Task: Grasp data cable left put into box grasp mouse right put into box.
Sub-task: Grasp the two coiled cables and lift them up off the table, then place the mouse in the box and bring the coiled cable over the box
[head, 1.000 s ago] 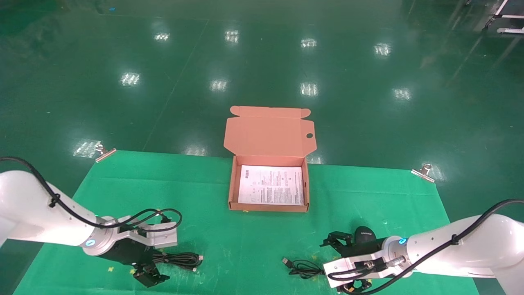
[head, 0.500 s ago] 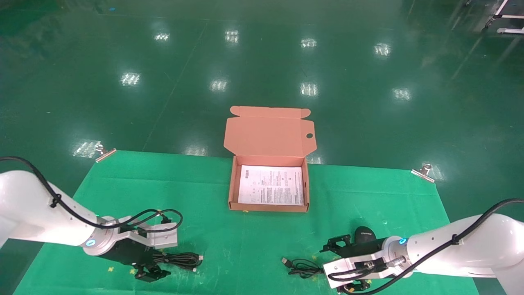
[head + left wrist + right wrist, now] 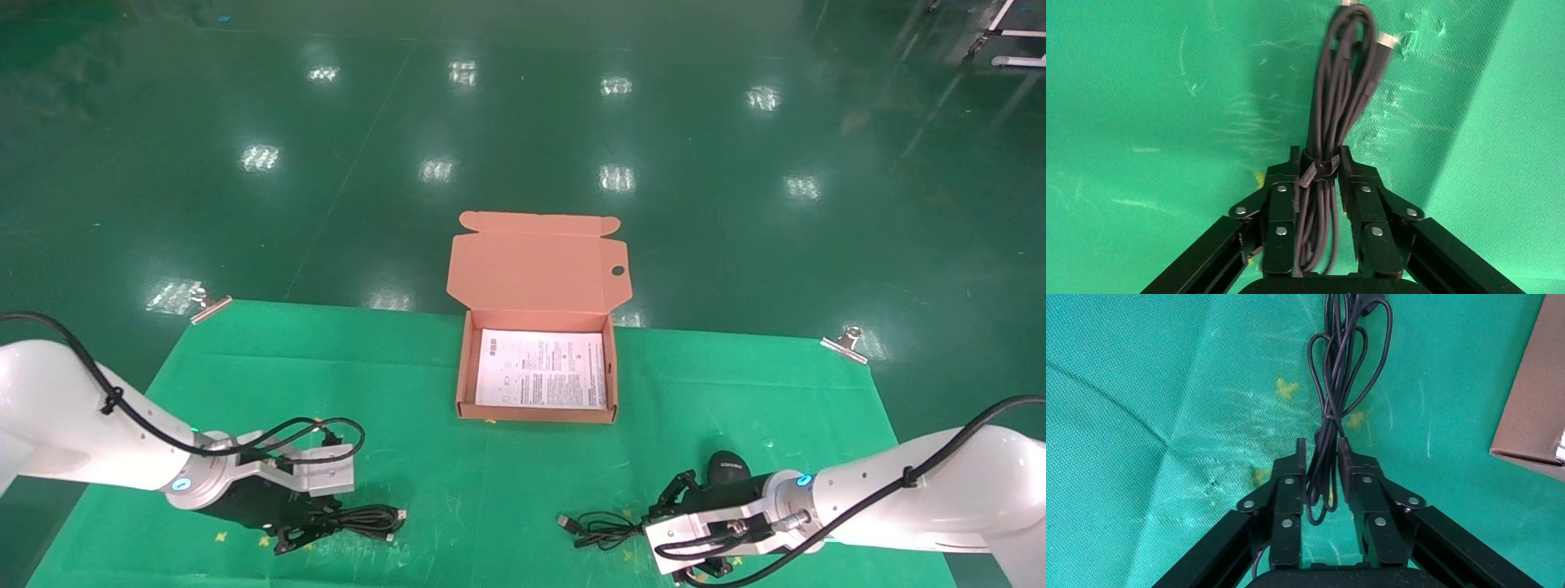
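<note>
The data cable (image 3: 364, 518) is a black looped bundle with a silver plug, lying on the green cloth at the front left. My left gripper (image 3: 315, 527) is shut on it; in the left wrist view the jaws (image 3: 1319, 160) pinch the bundle (image 3: 1340, 92) at its strap. The black mouse (image 3: 727, 467) lies at the front right, and its thin cord (image 3: 601, 531) trails to the left. My right gripper (image 3: 666, 510) is beside the mouse, shut on the cord's loops (image 3: 1333, 404) in the right wrist view (image 3: 1322, 450). The salmon box (image 3: 535, 412) stands open at the centre.
A white printed sheet (image 3: 543, 367) lies in the box, and the lid (image 3: 535, 269) stands open at the back. A box corner (image 3: 1535, 416) shows in the right wrist view. Metal clips (image 3: 211, 304) (image 3: 846, 343) hold the cloth's far corners.
Both grippers have closed from wide open: the left on the data cable bundle, the right on the mouse's cord. The cord's plug end has shifted slightly left.
</note>
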